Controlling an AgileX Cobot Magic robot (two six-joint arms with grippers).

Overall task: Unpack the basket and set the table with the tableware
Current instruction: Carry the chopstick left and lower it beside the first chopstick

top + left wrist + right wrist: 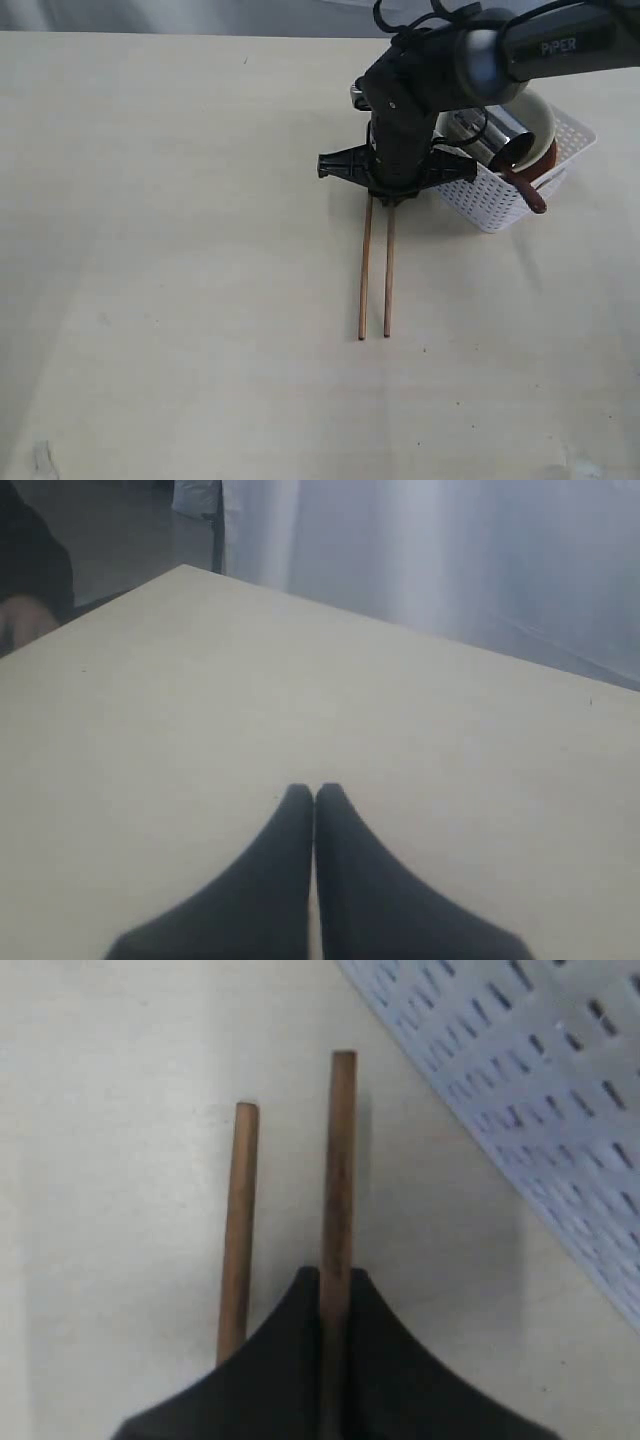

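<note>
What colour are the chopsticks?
Reddish-brown wood; the chopsticks show best in the right wrist view.

1. The exterior view is bright and evenly lit; the pale desk (180,250) looks nearly washed out, dimming towards its lower left corner
2. Shadows there are soft: a faint one beside the chopsticks (376,265) and a weak grey patch by the basket (490,205)
3. White glare sits on the steel cup (478,125), and highlights streak the glossy black arm (480,50)
4. In the left wrist view the left end effector (314,800) is a blurred dark shape, and the curtain (450,560) is hazy and bluish
5. In the right wrist view the right end effector (338,1290) is out of focus, the chopsticks are sharper with soft shadows, and the basket wall has a blue cast
</note>
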